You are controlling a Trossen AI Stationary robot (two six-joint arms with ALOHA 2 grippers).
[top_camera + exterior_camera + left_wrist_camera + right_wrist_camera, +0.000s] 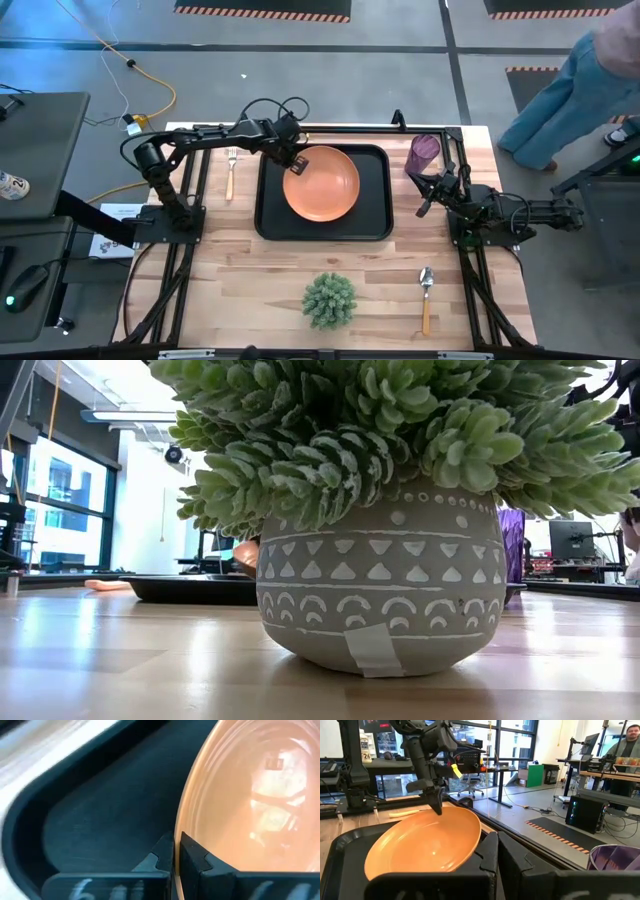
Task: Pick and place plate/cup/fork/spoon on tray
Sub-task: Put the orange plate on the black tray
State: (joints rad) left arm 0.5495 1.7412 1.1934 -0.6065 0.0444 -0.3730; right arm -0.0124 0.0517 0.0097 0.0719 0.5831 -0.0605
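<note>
Tabletop [250,290]: black tray [375,190] centre-rear. You see orange plate [322,183] tilted inside tray, left gripper [297,166] clamped on its rim, likely lowering it flat. Right gripper [428,196] shut, empty, waits near purple cup [424,153]. Fork [231,170], spoon [426,295] on wood outside tray.

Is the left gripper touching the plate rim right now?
Touching. The right wrist view shows the left gripper pinched on the plate rim, lifting that edge above the tray; the left wrist view shows its shut fingers against the rim.
</note>
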